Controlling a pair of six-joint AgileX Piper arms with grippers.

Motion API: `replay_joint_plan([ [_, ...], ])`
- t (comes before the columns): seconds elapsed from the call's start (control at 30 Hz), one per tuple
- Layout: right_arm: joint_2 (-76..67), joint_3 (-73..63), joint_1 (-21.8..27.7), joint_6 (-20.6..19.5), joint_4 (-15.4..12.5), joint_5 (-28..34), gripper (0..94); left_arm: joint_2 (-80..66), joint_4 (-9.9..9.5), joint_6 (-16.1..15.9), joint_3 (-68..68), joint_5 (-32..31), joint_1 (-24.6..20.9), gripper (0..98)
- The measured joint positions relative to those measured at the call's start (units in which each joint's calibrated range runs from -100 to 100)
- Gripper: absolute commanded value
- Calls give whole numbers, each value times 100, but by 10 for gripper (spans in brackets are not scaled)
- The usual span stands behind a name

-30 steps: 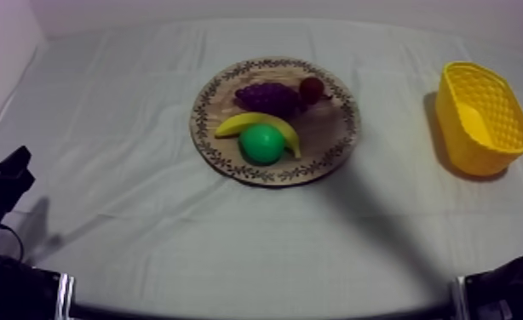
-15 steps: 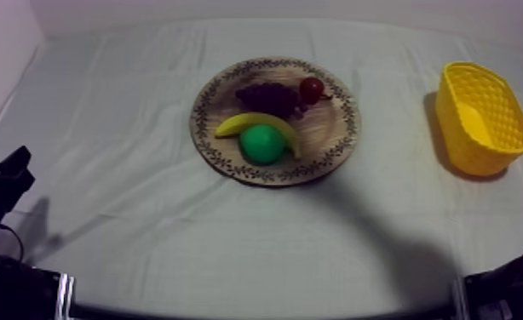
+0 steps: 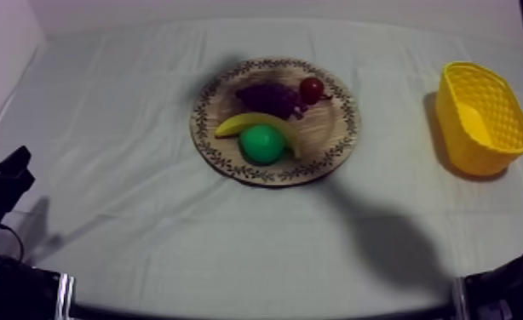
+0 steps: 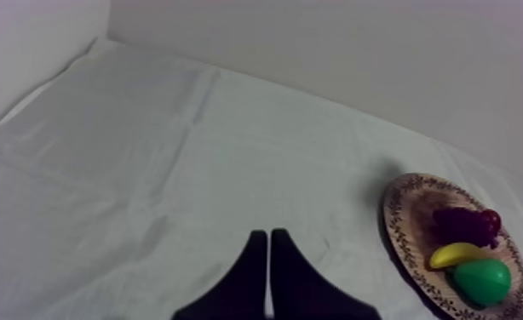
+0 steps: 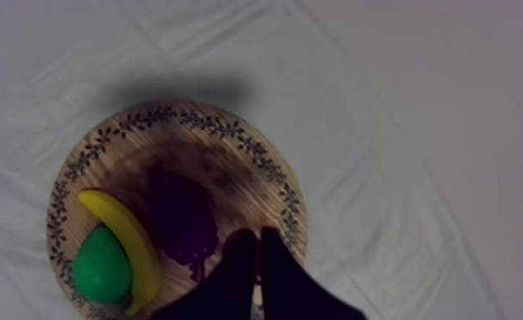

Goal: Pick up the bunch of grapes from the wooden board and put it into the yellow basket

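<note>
The bunch of grapes (image 3: 267,96) lies on the wooden board (image 3: 329,128), just beside the banana (image 3: 250,122) and seemingly touching the small red fruit (image 3: 312,88). My right hand (image 5: 257,241), fingers together on nothing, hangs above the board near the grapes. My left hand (image 4: 269,241), likewise pressed together, sits low over the bench (image 3: 146,213). The yellow basket (image 3: 459,145) stands well apart on my right side.

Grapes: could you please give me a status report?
Left gripper shut, at rest. Right gripper shut, above the board. Grapes on board, untouched. Banana and small red fruit beside them.
</note>
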Motion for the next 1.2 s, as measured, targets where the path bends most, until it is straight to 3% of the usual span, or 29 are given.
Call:
replay_joint_plan([
  [0.33,100,245,29,202,36,-160,5,0,0,0,0,0,0,1],
  [0.63,-22,756,26,1199,86,151,5,0,0,0,0,0,0,1],
  [0.77,-57,764,26,1465,27,169,5,0,0,0,0,0,0,1],
  [1.2,-184,922,52,1639,-105,163,24,0,0,0,0,0,0,1],
])
